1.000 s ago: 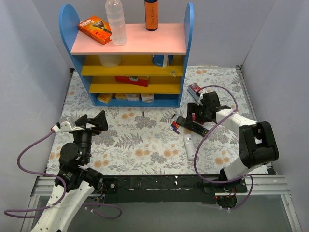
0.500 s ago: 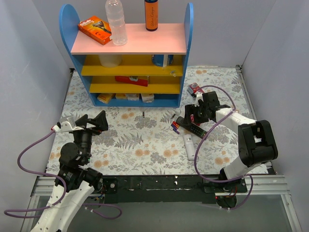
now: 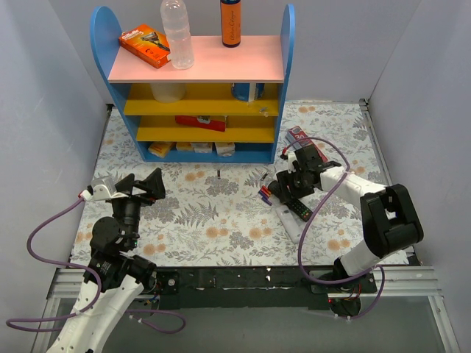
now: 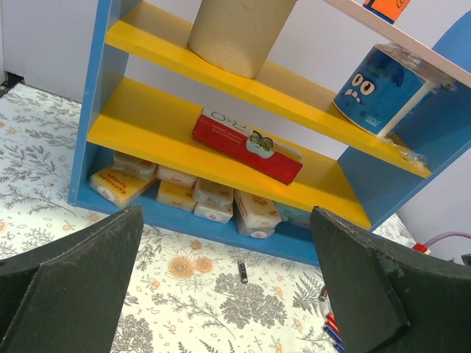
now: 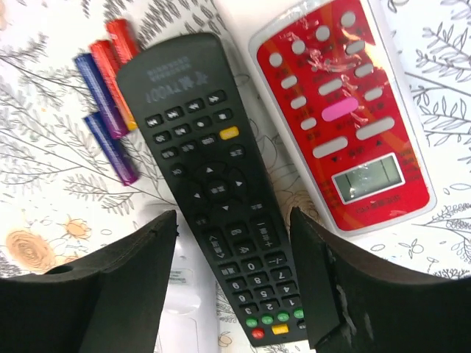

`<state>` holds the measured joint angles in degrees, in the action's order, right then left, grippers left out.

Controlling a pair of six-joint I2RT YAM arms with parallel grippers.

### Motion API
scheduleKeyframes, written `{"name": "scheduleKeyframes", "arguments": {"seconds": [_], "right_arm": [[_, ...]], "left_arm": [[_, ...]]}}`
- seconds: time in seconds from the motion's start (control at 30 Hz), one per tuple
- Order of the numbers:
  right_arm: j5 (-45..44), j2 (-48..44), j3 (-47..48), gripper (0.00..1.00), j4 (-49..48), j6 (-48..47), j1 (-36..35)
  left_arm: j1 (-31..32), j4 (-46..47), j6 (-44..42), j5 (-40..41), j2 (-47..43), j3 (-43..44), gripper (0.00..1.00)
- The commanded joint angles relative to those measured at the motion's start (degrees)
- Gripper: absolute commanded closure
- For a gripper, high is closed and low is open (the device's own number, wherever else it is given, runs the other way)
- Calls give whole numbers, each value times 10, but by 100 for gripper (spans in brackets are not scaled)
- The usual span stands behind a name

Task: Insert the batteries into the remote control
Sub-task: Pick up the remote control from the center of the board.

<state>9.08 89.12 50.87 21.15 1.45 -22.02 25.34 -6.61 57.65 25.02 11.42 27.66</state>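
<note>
Red-orange and dark blue batteries (image 5: 110,103) lie on the counter (image 3: 213,220), just beside the top end of the black remote (image 5: 217,184), which lies button-side up. Your right claw (image 5: 232,283) is spread, straddling that remote. Step in hand, likely: grasping it. Next you must turn it over to reach the battery door. Left claw (image 4: 221,294) is spread, idle.

A robot test booth: plain grey walls (image 3: 44,110), a floral table mat (image 3: 221,220), a stocked toy-like shelf (image 3: 199,81).

Black remote (image 5: 221,184), red remote (image 5: 349,118), red-orange and blue batteries (image 5: 109,118), floral cloth (image 3: 213,213).
</note>
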Motion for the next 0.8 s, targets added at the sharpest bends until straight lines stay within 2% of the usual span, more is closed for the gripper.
{"name": "scheduleKeyframes", "arguments": {"seconds": [0.0, 0.57, 0.6, 0.7, 0.77], "right_arm": [[-54, 17, 23, 31, 37, -13, -13], [-115, 100, 76, 36, 28, -64, -67], [-120, 102, 77, 39, 28, -65, -70], [-139, 106, 86, 58, 42, -70, -79], [-140, 93, 85, 65, 47, -71, -82]], "left_arm": [[0, 9, -10, -2, 7, -3, 2], [0, 10, -10, -11, 11, -2, 2], [1, 9, -9, -14, 11, -2, 2], [0, 10, -7, -26, 13, -2, 2], [0, 10, -3, -43, 13, -3, 2]]}}
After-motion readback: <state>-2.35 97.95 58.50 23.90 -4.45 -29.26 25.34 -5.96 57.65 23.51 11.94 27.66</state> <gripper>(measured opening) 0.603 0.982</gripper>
